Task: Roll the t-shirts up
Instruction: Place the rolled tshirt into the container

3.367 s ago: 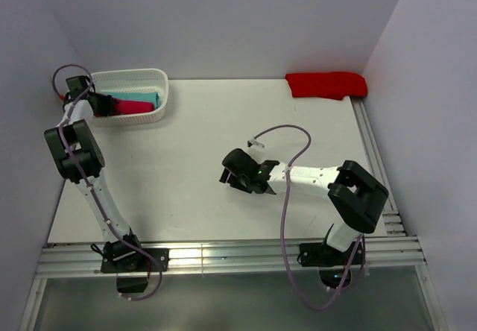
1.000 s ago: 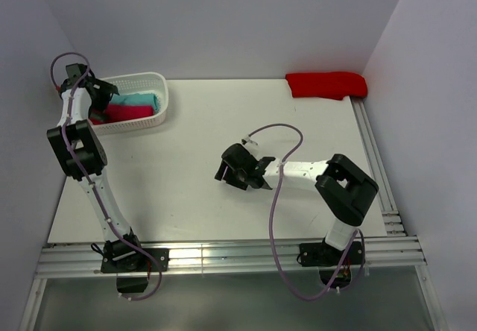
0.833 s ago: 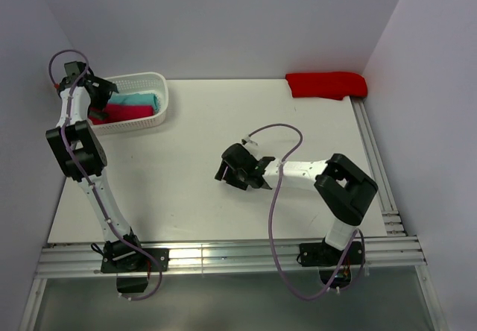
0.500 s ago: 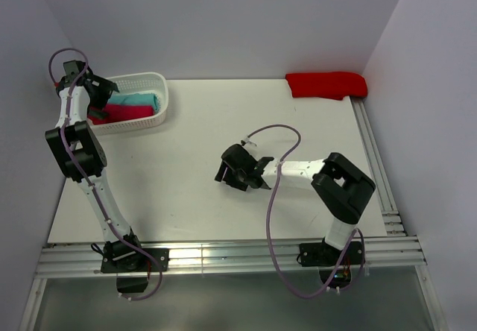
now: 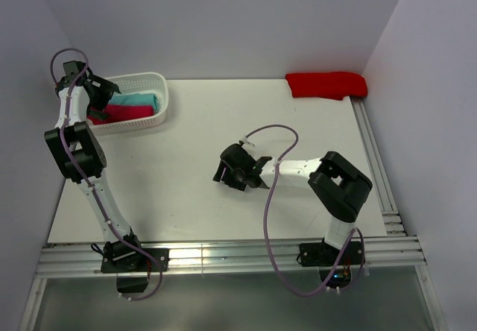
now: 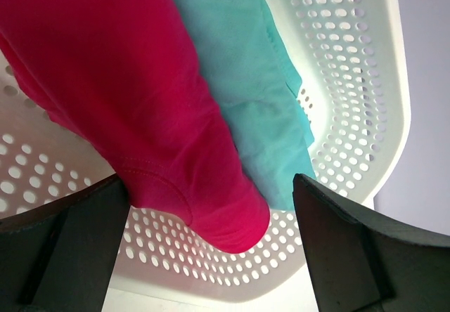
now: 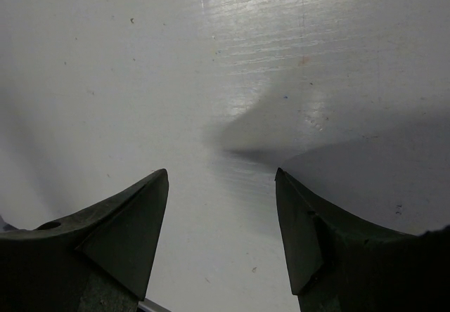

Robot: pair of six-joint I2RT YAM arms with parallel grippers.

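A crimson t-shirt [image 6: 119, 94] and a teal t-shirt [image 6: 246, 80] lie side by side in the white lattice basket [image 5: 160, 96]. Both show from above too, the crimson t-shirt [image 5: 119, 114] in front of the teal t-shirt [image 5: 138, 100]. My left gripper [image 5: 99, 98] hangs open over the basket's left end, its wide jaws either side of the crimson shirt's end and apart from it. A scarlet t-shirt [image 5: 326, 85] lies bunched at the table's far right corner. My right gripper [image 5: 223, 171] is open low over the bare middle of the table, nothing between its fingers [image 7: 133, 235].
The white table [image 5: 201, 197] runs to metal rails along its near and right edges. Grey walls close in behind and on both sides. The right arm's purple cable [image 5: 272, 159] loops above its forearm.
The left gripper has lifted out of the basket since the earliest frame and barely moves over the last second. The right arm's elbow has drawn slightly leftward; its gripper has too.
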